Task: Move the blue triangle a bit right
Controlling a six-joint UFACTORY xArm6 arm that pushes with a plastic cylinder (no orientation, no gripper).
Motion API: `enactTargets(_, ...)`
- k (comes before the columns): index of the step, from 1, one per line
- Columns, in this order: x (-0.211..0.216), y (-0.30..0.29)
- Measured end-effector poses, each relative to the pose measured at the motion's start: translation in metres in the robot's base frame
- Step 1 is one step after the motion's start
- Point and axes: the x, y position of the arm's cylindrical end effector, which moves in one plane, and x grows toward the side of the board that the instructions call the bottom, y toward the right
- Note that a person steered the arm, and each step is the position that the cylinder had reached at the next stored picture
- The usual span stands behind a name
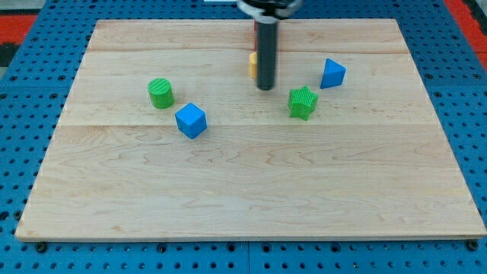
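The blue triangle (332, 73) lies on the wooden board (251, 183) at the upper right. My tip (265, 88) rests on the board to the left of the blue triangle, well apart from it. A green star-shaped block (303, 102) sits between them, just below the line from the tip to the triangle.
A yellow block (252, 65) is mostly hidden behind the rod, and a red block (275, 38) shows as a sliver behind it. A green cylinder (160, 93) and a blue cube (191, 120) sit at the left. Blue pegboard surrounds the board.
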Motion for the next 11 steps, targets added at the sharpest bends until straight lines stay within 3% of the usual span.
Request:
enactTargets(2, -0.017, 0.059)
enactTargets(8, -0.024, 0.084)
enactTargets(10, -0.046, 0.111)
enactTargets(11, -0.030, 0.115)
